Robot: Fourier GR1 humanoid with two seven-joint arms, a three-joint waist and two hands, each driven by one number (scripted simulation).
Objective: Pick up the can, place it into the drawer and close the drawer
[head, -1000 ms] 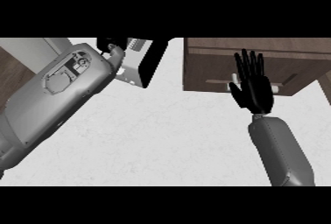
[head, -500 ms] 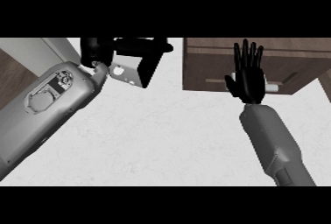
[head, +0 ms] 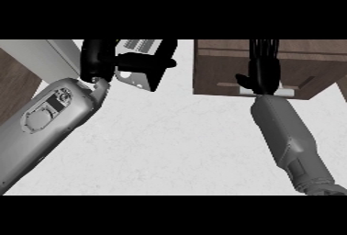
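The can (head: 138, 81), silvery with a barcode label, is tilted near the view's top left. My left hand (head: 100, 60) is over it, with the thumb across its middle hiding part of it. The brown wooden drawer (head: 217, 69) shows at the top right, seen from above. My right hand (head: 263, 75) lies over the drawer's front part, open, fingers straight and running past the top edge of the view. The can is to the left of the drawer, apart from it.
The white counter top (head: 176, 147) fills the middle and lower part of the view. A dark wooden surface (head: 15, 82) lies at the far left, beyond a pale strip (head: 47, 53). Both grey forearms come in from below.
My left hand has moved over the can, which has stayed in about the same place. My right hand has slid further up over the drawer, its fingertips now out of view.
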